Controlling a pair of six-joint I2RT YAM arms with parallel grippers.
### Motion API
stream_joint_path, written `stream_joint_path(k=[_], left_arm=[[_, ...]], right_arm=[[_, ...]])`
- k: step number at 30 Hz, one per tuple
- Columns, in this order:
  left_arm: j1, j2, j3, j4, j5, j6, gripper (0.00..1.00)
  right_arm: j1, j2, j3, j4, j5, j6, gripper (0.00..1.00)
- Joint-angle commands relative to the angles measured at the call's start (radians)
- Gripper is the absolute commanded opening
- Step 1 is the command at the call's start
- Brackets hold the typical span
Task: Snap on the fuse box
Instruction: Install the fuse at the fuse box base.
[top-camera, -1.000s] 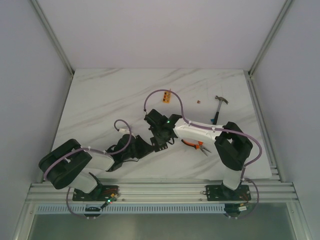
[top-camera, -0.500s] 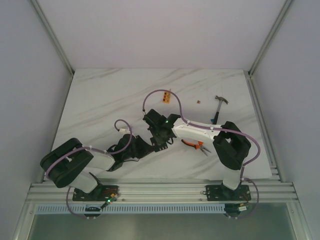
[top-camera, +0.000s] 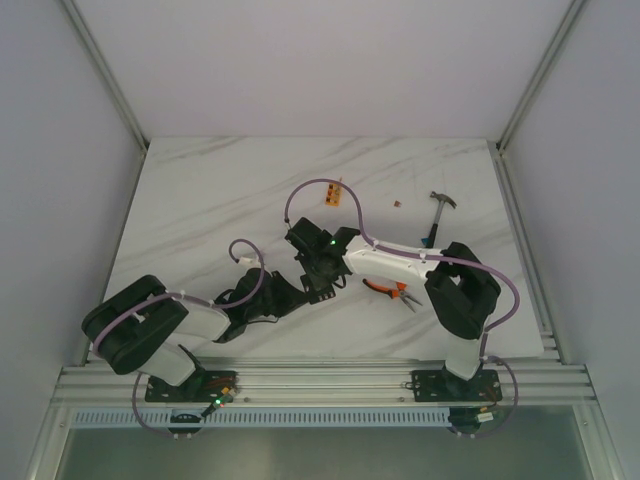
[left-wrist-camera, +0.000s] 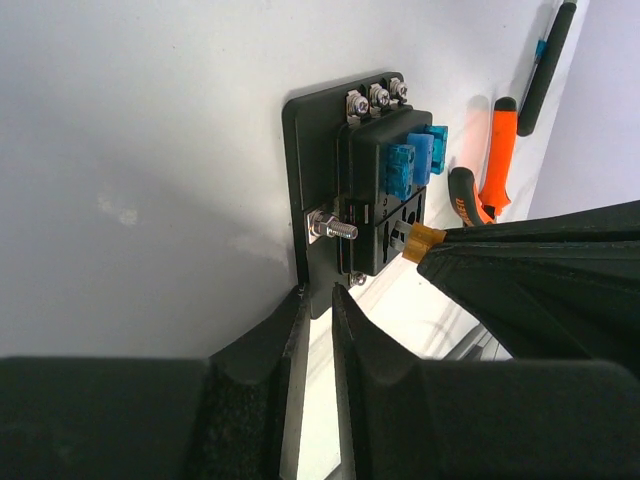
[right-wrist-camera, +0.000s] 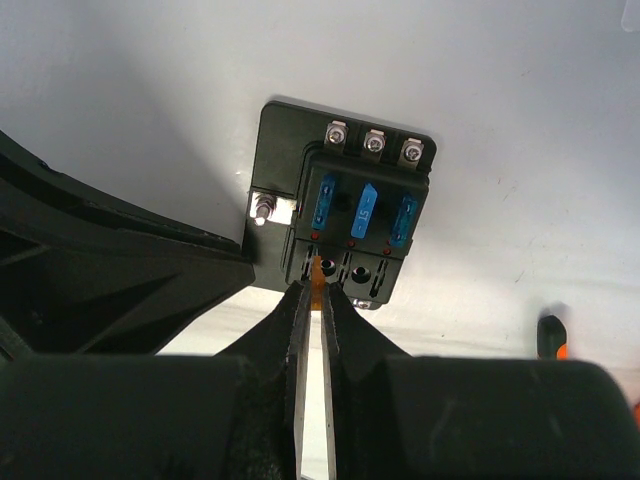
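The fuse box (left-wrist-camera: 385, 200) is a black block on a black base plate, lying flat on the white table with three blue fuses in its upper row (right-wrist-camera: 362, 208). My left gripper (left-wrist-camera: 318, 298) pinches the near edge of the base plate between its fingertips. My right gripper (right-wrist-camera: 320, 288) is shut on a small orange fuse (right-wrist-camera: 319, 272), whose tip sits at the left slot of the lower row. In the left wrist view that orange fuse (left-wrist-camera: 422, 241) shows at the right finger's point. From above, both grippers crowd over the fuse box (top-camera: 322, 288).
Orange-handled pliers (top-camera: 390, 289) lie just right of the fuse box, under the right forearm. A hammer (top-camera: 440, 212) lies farther right, a small orange block (top-camera: 334, 194) and a tiny brown piece (top-camera: 397, 203) lie behind. The table's edge rails run along both sides.
The right wrist has edged slightly to the left over the fuse box. The left arm has barely moved.
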Motion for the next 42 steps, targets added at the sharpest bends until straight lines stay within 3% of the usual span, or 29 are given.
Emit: stream_joint_path(k=[1,11,25,42], left_arm=[[-0.004,0.002,0.015,-0.019,-0.022,-0.005,0.25],[0.021,-0.139,0.044,-0.147,-0.118,0.044,0.34],[0.053,-0.020,0.075,-0.068,-0.066,0.046,0.33],[0.052,0.005,0.046,-0.039,-0.040,0.008,0.29]], right_arm=[[0.009,0.018,0.026,-0.028,-0.012,-0.005,0.00],[0.008,0.027,0.027,-0.027,-0.004,-0.010,0.00],[0.008,0.021,0.020,-0.023,-0.015,-0.011,0.00],[0.009,0.001,0.027,-0.014,-0.028,-0.004,0.00]])
